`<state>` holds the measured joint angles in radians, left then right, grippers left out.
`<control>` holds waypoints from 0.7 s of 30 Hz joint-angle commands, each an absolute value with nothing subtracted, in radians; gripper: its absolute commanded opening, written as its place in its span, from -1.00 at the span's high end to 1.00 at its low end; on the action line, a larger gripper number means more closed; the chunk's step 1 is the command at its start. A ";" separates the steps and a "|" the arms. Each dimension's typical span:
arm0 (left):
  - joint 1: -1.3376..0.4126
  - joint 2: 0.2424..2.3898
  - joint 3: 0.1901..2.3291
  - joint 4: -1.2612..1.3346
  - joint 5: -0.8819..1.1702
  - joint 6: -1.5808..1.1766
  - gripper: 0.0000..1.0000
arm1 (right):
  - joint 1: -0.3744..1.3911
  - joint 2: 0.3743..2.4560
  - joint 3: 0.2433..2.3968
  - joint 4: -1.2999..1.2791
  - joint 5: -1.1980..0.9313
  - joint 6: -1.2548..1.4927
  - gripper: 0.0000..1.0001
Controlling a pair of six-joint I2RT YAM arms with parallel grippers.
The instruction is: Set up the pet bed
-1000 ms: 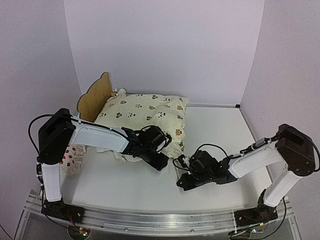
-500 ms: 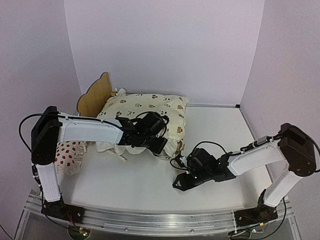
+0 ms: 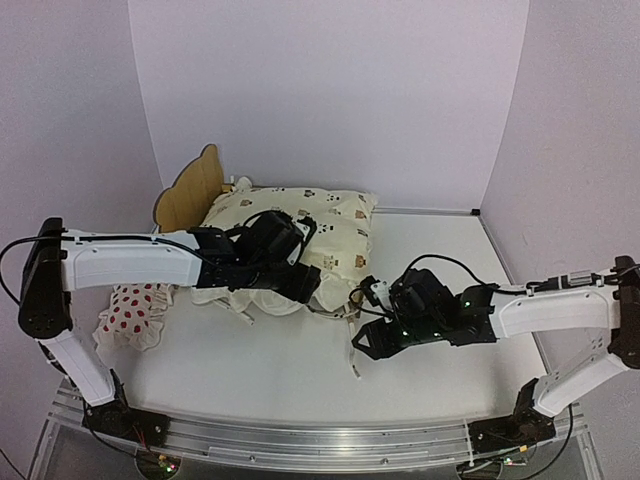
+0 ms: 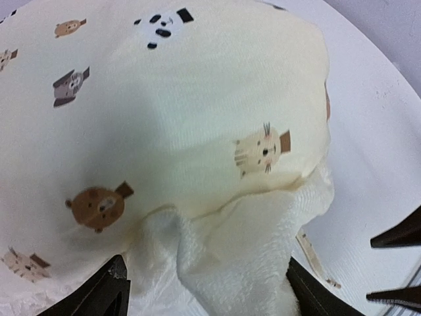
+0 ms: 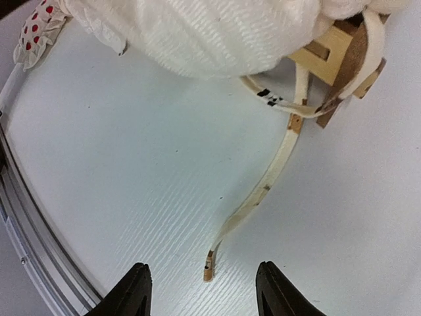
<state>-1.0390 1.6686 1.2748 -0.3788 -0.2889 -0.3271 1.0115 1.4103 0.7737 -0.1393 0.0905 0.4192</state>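
Note:
The pet bed shows its bear-ear plywood headboard point(image 3: 190, 193) at the back left, and one wooden corner point(image 5: 334, 54) in the right wrist view. A cream cushion point(image 3: 322, 222) with animal faces covers most of the frame. My left gripper point(image 3: 303, 288) point(image 4: 204, 296) is at the cushion's near edge, jaws wide, with the fluffy ruffle point(image 4: 250, 257) bunched between the fingers. A pale strap point(image 5: 263, 184) runs from the bed corner onto the table. Its tip lies loose below my right gripper point(image 3: 364, 346) point(image 5: 204, 293), which is open.
A small white pillow with red spots point(image 3: 130, 310) point(image 5: 38, 27) lies on the table to the left of the bed. A metal rail point(image 3: 300, 440) runs along the near table edge. White walls stand close behind and on both sides.
My right gripper has opened and let go of the strap, which now lies on the table. My left arm has risen over the cushion's near edge.

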 commanded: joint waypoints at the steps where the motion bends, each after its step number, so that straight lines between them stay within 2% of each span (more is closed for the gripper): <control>1: -1.076 1.578 1.192 -0.437 -0.245 -0.404 -0.54 | 1.015 1.399 0.802 -0.171 0.238 0.431 -0.02; 10: -1.126 1.574 1.036 -0.314 -0.164 -0.471 -0.39 | 1.010 1.480 0.750 0.004 0.214 0.555 0.05; 16: -1.133 1.649 1.033 -0.206 -0.124 -0.493 -0.31 | 1.003 1.578 0.744 0.082 0.111 0.624 0.05; 21: -1.135 1.737 1.058 -0.138 -0.154 -0.484 -0.20 | 1.001 1.608 0.751 0.096 0.134 0.614 0.06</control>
<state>-1.1297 1.6730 1.0317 -0.2331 -0.1419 -0.4747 1.0080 1.5961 0.7494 0.0388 0.1352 0.5954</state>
